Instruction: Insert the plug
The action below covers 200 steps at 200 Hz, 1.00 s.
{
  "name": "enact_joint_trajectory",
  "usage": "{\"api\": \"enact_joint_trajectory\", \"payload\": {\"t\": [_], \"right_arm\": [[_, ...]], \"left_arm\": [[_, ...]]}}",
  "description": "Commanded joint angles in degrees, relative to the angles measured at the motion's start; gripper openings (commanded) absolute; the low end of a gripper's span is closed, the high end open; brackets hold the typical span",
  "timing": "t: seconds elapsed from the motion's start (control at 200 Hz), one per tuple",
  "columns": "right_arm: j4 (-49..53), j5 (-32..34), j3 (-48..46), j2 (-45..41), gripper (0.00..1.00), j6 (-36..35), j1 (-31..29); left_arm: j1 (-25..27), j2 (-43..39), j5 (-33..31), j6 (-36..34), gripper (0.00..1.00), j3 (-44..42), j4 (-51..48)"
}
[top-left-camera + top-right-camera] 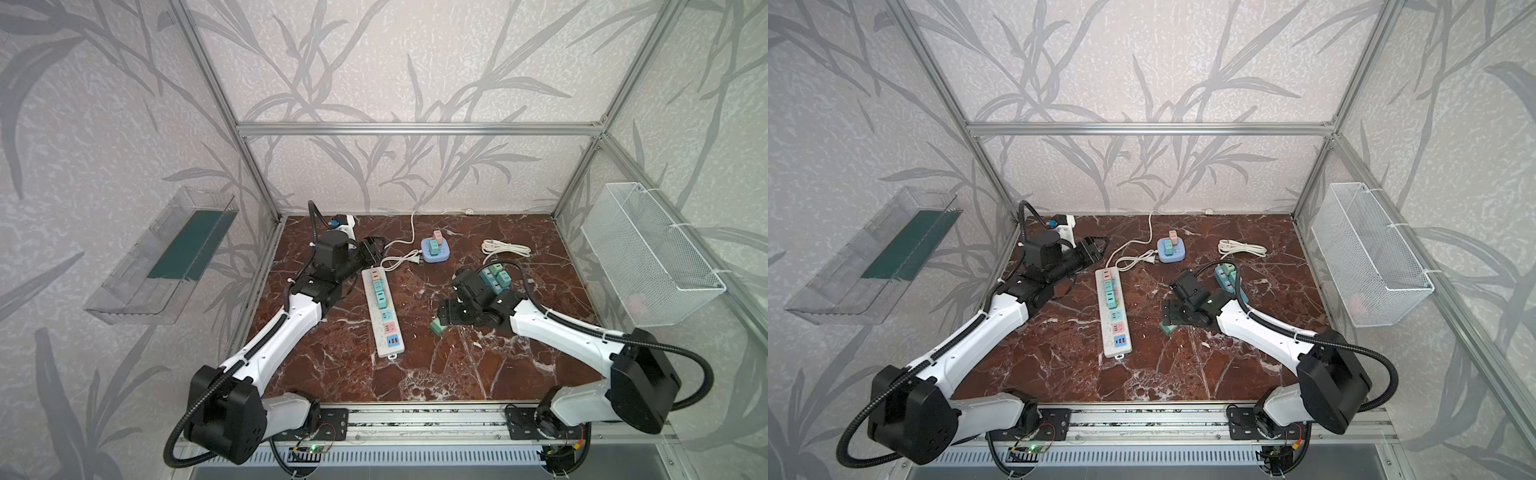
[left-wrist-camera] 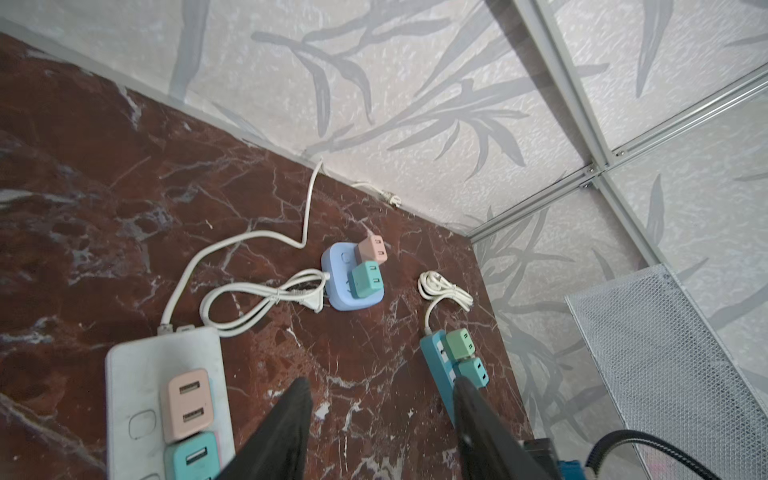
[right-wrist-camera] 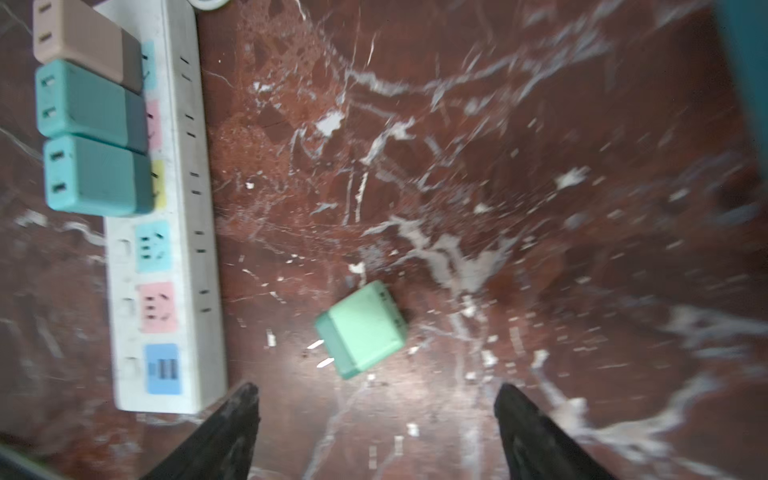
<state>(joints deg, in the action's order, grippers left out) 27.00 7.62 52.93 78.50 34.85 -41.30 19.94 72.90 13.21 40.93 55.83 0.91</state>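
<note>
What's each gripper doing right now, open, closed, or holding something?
Left gripper: open, holding nothing.
Right gripper: open wide, empty; the green plug lies loose on the table just ahead of it.

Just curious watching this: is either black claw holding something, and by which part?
Nothing. The left gripper and right gripper are open; the mint-green cube-shaped plug lies free on the red marble tabletop.
</note>
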Motion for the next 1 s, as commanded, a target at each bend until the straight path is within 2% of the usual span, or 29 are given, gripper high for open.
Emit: {"api": "enact_joint_trajectory", "payload": {"t": [0.0, 0.055, 0.135, 0.205, 0.31, 0.47, 0.565, 0.68, 0.79, 0.995], "right_arm": [[0.2, 12.1, -3.4, -5.5, 0.99, -7.5, 2.7], [-0.7, 14.8, -5.1, -8.1, 0.99, -5.7, 5.2], [-7.6, 12.3, -9.9, -13.2, 1.00, -9.6, 8.3], [-12.0, 7.8, -13.3, -17.4, 0.92, -9.3, 11.7], [-10.4, 2.9, -14.4, -20.1, 0.81, -5.3, 17.0], [-8.6, 1.6, -14.8, -19.4, 0.78, -6.6, 18.4], [-6.8, -1.5, -14.2, -16.9, 0.72, -5.4, 20.3], [-7.6, -4.2, -14.6, -15.0, 0.70, -4.7, 22.8], [-8.0, -9.4, -14.1, -13.8, 0.70, -4.4, 25.0], [-10.1, -12.8, -15.0, -13.4, 0.73, -6.2, 25.2]], "left_arm": [[0.7, 2.3, -1.3, -0.9, 0.55, 1.5, -3.0], [0.8, 3.6, -0.3, -1.2, 0.55, 2.4, -4.0], [1.4, 4.6, 0.6, -2.3, 0.56, 3.6, -5.7], [2.6, 5.0, 0.9, -5.0, 0.57, 4.5, -6.7], [6.3, 6.3, -1.2, -10.4, 0.57, 6.4, -10.4], [14.3, 12.0, -3.8, -19.6, 0.57, 12.6, -19.8], [19.2, 16.2, -9.5, -24.5, 0.57, 16.4, -25.8], [24.0, 21.6, -13.8, -29.2, 0.58, 21.5, -33.0], [27.6, 27.6, -14.5, -32.9, 0.58, 25.7, -39.2], [32.7, 38.4, -14.9, -36.7, 0.58, 33.6, -50.4]]}}
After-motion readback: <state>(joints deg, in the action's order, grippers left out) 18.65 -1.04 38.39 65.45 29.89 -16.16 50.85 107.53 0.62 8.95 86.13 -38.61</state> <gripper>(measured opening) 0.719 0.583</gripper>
